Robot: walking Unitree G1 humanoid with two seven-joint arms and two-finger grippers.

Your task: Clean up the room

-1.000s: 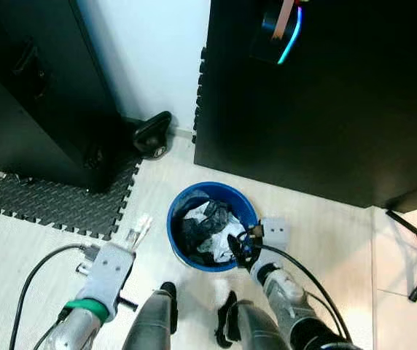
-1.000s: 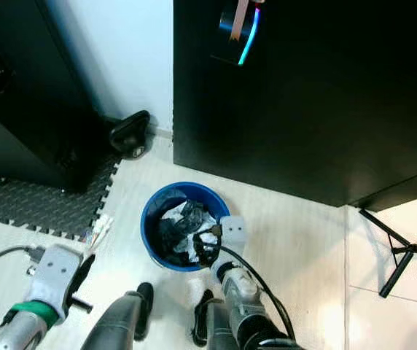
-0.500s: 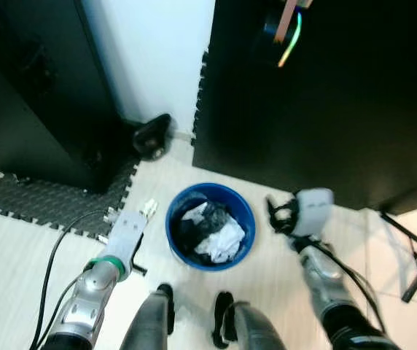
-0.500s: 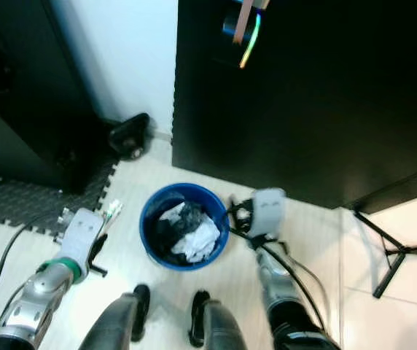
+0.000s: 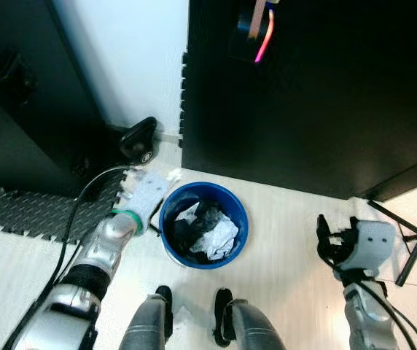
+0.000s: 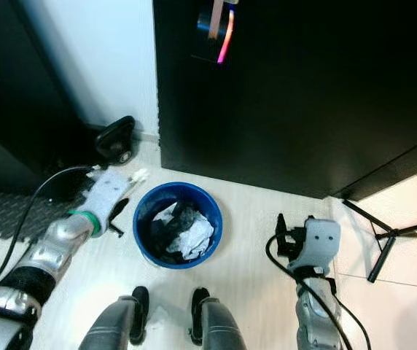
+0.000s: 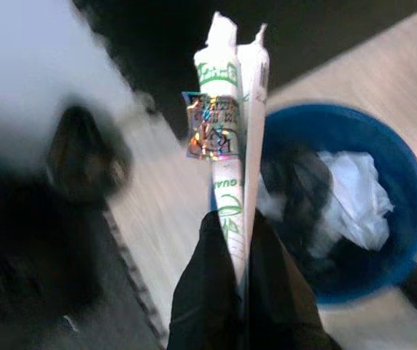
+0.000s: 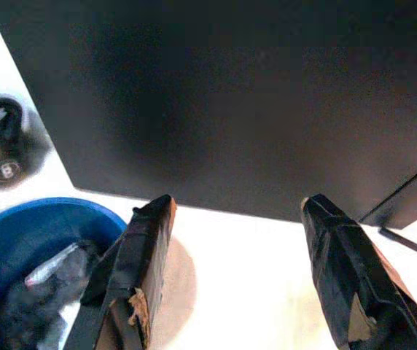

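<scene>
A round blue bin (image 5: 242,212) stands on the pale floor just ahead of my feet, holding crumpled white paper and dark wrappers. My left gripper (image 5: 163,181) is at the bin's left rim, shut on two white paper sleeves (image 7: 227,131) with green print. The sleeves stick out past the fingertips toward the bin (image 7: 354,117). Well to the right of the bin, my right gripper (image 5: 330,237) hangs over bare floor. In the right wrist view its fingers (image 8: 143,255) stand wide apart with nothing between them, and the bin's edge (image 8: 19,219) lies off to one side.
A large black cabinet (image 5: 318,95) rises right behind the bin. Darker furniture (image 5: 19,109) and a black foam mat (image 5: 33,215) are on the left, with a black wheeled object (image 5: 139,140) by the white wall. Thin black stand legs (image 5: 412,248) cross the floor at far right.
My right gripper has left the bin and swung out to the right, open; a white crumple now lies in the bin. My left gripper has carried the sleeves up to the bin's left rim.
</scene>
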